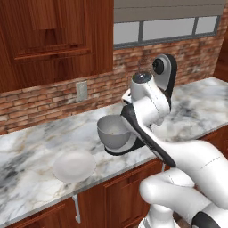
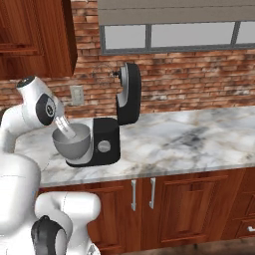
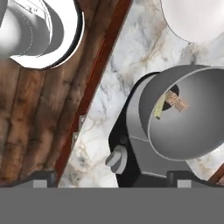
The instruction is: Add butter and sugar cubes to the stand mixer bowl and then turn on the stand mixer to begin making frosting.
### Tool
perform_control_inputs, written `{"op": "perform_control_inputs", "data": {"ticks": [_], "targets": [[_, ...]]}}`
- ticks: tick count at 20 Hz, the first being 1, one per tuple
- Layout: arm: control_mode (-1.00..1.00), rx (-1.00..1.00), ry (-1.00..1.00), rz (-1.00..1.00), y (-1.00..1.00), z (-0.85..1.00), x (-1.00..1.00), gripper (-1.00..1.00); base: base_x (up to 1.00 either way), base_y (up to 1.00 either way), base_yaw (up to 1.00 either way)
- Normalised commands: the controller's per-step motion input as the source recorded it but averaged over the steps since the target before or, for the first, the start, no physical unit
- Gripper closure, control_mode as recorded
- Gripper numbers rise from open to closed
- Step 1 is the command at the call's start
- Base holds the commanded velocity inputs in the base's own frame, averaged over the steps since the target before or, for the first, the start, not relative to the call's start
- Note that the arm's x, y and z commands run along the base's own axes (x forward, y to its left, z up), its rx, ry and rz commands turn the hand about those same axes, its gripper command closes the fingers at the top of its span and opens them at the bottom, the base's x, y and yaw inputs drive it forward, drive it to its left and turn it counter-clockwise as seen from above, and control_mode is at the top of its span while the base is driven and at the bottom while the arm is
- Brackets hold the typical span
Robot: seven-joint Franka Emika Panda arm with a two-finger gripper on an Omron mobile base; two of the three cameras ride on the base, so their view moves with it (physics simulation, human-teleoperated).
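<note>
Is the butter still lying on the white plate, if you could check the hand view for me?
No, the butter lies inside the stand mixer bowl beside a sugar cube, and the white plate looks bare.

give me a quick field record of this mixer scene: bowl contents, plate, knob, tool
bowl: round grey metal bowl seated on the blocky black stand mixer, mixer head tilted up
bowl contents: thin yellowish-green butter stick and pale tan sugar cubes lying together inside
plate: flat white round plate on the marble counter, beside the mixer
knob: round grey side knob on the mixer base, untouched
tool: open, its dark finger tips above the mixer base, holding nothing
left to do: turn the mixer on
</note>
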Motion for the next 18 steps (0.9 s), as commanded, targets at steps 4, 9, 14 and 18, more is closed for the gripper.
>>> {"op": "perform_control_inputs", "data": {"ticks": [4, 9, 14, 18], "targets": [[-1.00, 0.18, -0.07, 0.15, -0.89, 0.19, -0.21, -1.00, 0.00, 0.00, 0.00], [-1.00, 0.21, -0.09, 0.08, -0.96, 0.09, -0.01, -1.00, 0.00, 0.00, 0.00], [-1.00, 0.19, -0.01, 0.04, -0.89, 0.01, 0.07, -1.00, 0.00, 0.00, 0.00], [-1.00, 0.18, 0.00, 0.00, -0.83, 0.00, 0.31, -1.00, 0.00, 0.00, 0.00]]}}
